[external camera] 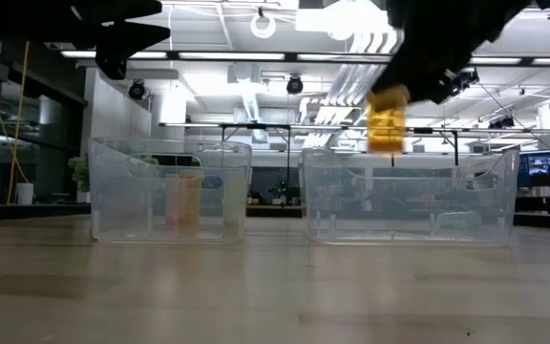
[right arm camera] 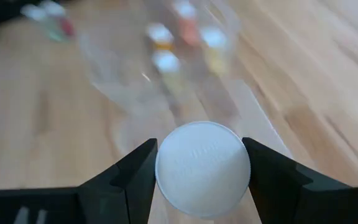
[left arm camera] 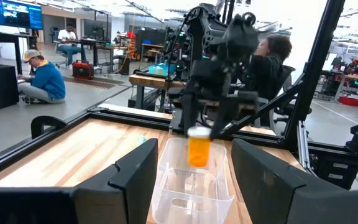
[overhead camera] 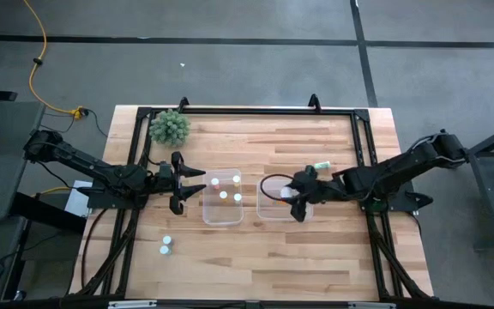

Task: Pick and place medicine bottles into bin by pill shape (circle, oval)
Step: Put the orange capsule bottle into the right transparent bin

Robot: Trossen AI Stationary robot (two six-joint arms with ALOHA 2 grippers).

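Clamped at its white cap (right arm camera: pixel 202 168), my right gripper (overhead camera: pixel 297 199) hangs an orange bottle (external camera: pixel 386 119) over the right tub (external camera: pixel 409 196) for dropping; left gripper (overhead camera: pixel 178 182), at nine o'clock, waits half open.

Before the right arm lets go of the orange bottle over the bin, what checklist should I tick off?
1. Right gripper shut on the orange bottle: ok.
2. Bottle above the right bin: ok.
3. Bottle upright, white cap on top: ok.
4. Left gripper open, beside the left bin, out of the way: ok.
5. Right bin has room: ok.
6. Pill shape matches this bin: cannot tell.
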